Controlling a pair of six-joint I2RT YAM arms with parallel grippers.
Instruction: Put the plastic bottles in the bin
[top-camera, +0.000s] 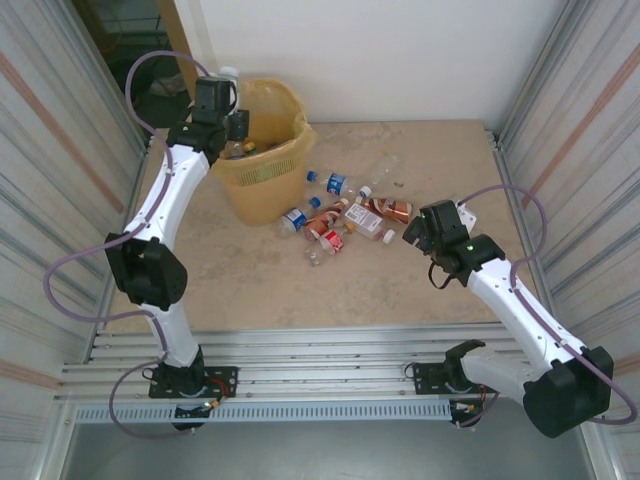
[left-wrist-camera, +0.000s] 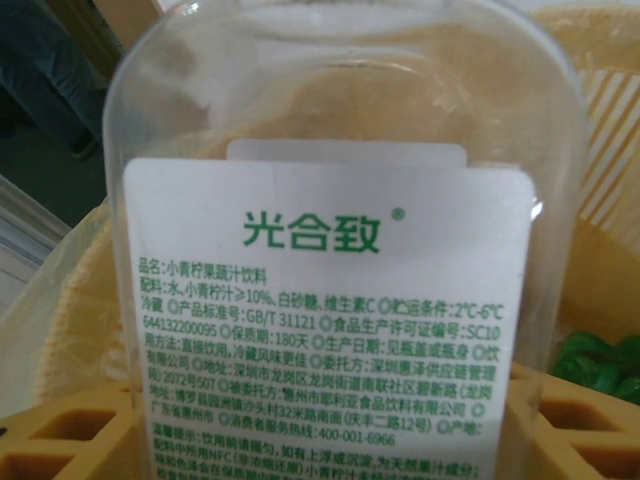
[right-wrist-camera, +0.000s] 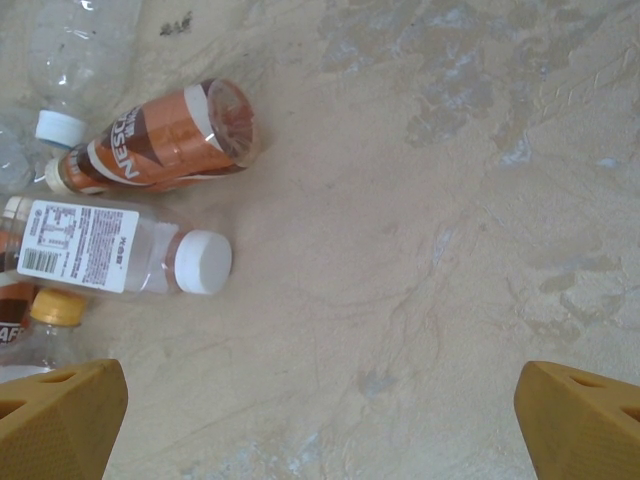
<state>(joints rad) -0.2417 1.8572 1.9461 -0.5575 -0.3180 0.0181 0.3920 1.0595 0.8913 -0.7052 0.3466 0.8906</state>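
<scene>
- Yellow-orange bin (top-camera: 262, 185) stands at the far left of the table (top-camera: 250, 285) in your top view. Your left gripper (top-camera: 222, 112) hangs at its far-left rim, clamped around a clear bottle (top-camera: 229, 75) whose white cap pokes up past the claw.
- Loose bottles (top-camera: 340, 215) lie in a heap on the table just right of the bin. Blue-labelled ones are nearest the bin, and a brown-orange bottle (top-camera: 385, 208) lies at the heap's right edge.
- Your right gripper (top-camera: 415, 232) sits low just right of that heap, near the brown-orange bottle. From up here you cannot tell how wide it stands.
- Left wrist view: the clear bottle (left-wrist-camera: 330, 250) stands between the orange fingers (left-wrist-camera: 60, 440), gripped, with its white label and green print facing the lens.
- Behind it you see the bin's latticed wall (left-wrist-camera: 605, 100) on the right and the yellowish liner (left-wrist-camera: 60, 330) on the left. Green bottles (left-wrist-camera: 600, 365) show at the lower right, below the lattice.
- Right wrist view: the fingers (right-wrist-camera: 60, 420) are spread wide with nothing held, bare table between them.
- The brown-orange bottle (right-wrist-camera: 165, 140) lies on its side at the upper left. A labelled bottle (right-wrist-camera: 120, 250) with a white cap lies just below it.
- A crushed bottle (right-wrist-camera: 75, 50) lies in the top-left corner. A yellow-capped bottle (right-wrist-camera: 50, 315) sits at the left edge, just above the left finger.
</scene>
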